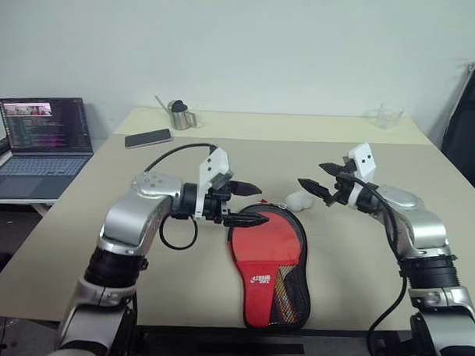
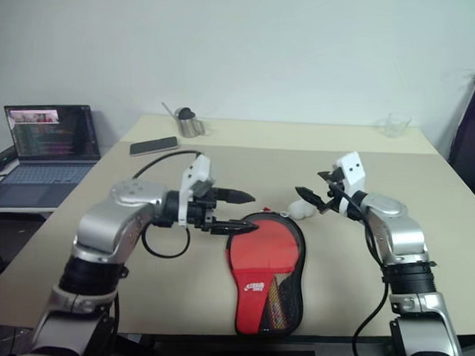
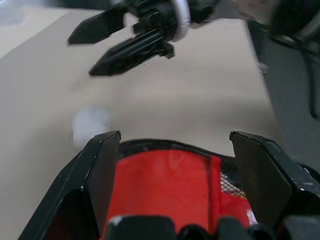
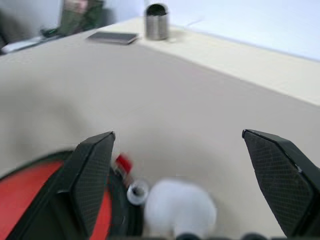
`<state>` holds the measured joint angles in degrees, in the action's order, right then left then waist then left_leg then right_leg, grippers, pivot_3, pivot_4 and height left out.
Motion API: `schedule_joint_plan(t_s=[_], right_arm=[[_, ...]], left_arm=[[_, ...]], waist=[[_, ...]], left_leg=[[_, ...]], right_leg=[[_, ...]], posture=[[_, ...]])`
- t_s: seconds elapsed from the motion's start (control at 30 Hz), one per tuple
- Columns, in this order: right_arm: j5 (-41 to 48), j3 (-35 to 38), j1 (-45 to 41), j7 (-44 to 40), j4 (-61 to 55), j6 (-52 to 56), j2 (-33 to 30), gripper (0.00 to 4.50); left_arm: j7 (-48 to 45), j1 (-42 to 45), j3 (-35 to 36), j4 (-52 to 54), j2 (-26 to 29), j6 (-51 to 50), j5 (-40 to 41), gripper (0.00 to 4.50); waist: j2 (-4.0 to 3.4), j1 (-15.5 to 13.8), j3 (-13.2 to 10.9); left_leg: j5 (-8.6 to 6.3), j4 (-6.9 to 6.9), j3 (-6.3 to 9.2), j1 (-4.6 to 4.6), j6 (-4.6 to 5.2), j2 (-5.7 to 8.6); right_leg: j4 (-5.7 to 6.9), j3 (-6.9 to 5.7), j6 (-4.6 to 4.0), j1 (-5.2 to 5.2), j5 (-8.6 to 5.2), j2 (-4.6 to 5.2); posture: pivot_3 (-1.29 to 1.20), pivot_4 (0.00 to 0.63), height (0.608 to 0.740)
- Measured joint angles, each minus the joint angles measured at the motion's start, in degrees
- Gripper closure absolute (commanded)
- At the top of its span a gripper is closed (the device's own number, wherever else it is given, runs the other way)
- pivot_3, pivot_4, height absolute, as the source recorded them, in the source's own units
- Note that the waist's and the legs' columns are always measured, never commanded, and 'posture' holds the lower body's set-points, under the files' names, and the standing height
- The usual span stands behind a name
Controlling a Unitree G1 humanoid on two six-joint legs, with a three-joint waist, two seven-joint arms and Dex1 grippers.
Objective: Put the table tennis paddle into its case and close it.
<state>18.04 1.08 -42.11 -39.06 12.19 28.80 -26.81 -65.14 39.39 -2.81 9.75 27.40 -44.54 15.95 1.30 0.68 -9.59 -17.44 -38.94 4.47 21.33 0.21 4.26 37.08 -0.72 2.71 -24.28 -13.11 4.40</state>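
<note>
Beige counter carries the case at lower centre of the frame, with the paddle lying inside it. Insertion appears done; closing the zip remains. Left hand and right hand hover released, empty.

- The two head views look forward and down over the beige rectangular table, both taking in the black paddle-shaped mesh case
- The left wrist view sits close above that case, facing the right gripper
- The right wrist view looks low across the table toward the small steel cup
</note>
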Motion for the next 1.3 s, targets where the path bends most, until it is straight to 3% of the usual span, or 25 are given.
schedule_joint_plan(t_s=[0.2,0.37,0.47,0.97,1.27,1.3], right_arm=[[-3.88,-0.35,-3.97,5.7,9.02,-1.07,3.99,0.0],[-6.17,-0.73,-6.73,8.08,14.57,-1.27,5.77,0.0],[-7.27,-1.33,-6.94,8.14,17.27,-1.27,7.06,0.0],[-10.41,-1.26,-11.6,15.93,31.02,-1.73,12.43,0.0],[-12.19,-1.29,-11.5,16.71,31.98,-2.19,13.88,0.0],[-12.21,-1.24,-11.35,16.72,31.9,-2.19,14.0,0.4]], left_arm=[[16.99,-5.16,-0.7,1.06,-8.11,-0.29,-2.4,0.67],[25.1,-9.13,-3.95,-4.03,-12.5,5.02,-5.62,0.67],[27.39,-11.24,-5.35,-6.07,-14.14,7.94,-6.49,0.06],[28.73,-11.61,-8.26,-12.06,-14.75,9.82,-7.5,0.02],[29.08,-10.83,-10.08,-12.56,-13.87,9.84,-8.77,0.02],[29.08,-10.73,-10.34,-12.56,-13.75,9.85,-9.01,0.0]], waist=[[-0.01,-0.36,0.0],[-0.06,-0.32,0.03],[-0.06,-0.23,0.03],[-0.09,0.19,0.05],[-0.27,0.45,0.16],[-0.28,0.45,0.17]], left_leg=[[0.0,0.03,-0.09,-0.08,0.0,0.03],[0.0,0.08,-0.14,-0.12,0.0,0.01],[0.0,0.08,-0.15,-0.13,0.0,0.01],[0.0,0.07,-0.15,-0.16,-0.01,0.02],[0.0,0.07,-0.15,-0.26,0.0,0.02],[0.0,0.08,-0.15,-0.27,0.0,0.02]], right_leg=[[0.0,0.09,-0.02,0.0,0.01,0.0],[-0.01,0.12,-0.03,0.0,0.02,-0.01],[0.0,0.14,-0.04,0.0,0.02,-0.01],[0.01,0.13,-0.06,0.04,0.03,0.0],[0.02,0.14,-0.06,0.13,0.03,0.0],[0.02,0.14,-0.06,0.15,0.03,-0.01]], posture=[[0.0,0.15,0.74],[0.0,0.15,0.74],[0.0,0.15,0.74],[0.0,0.15,0.74],[0.0,0.15,0.74],[0.0,0.15,0.74]])
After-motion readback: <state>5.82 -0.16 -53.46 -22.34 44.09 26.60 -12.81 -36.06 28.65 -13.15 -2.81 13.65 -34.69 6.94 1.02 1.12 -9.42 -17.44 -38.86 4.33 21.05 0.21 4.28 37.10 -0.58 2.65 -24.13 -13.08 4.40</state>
